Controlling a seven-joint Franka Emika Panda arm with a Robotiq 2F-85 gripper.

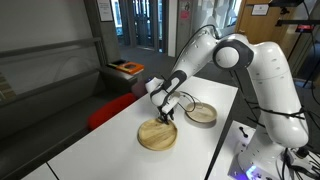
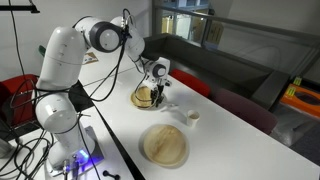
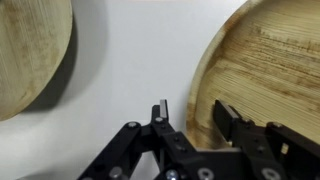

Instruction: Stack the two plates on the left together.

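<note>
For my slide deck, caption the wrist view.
Open tool straddles a bamboo plate's rim; another dish at left on white table.

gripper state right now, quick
gripper: open, holding nothing; its fingers straddle the rim of a tan plate

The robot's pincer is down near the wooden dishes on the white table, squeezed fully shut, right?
Not shut: the wrist view shows the pincer open, fingers apart on either side of the rim of a wooden dish. It is indeed down near the dishes on the white table.
</note>
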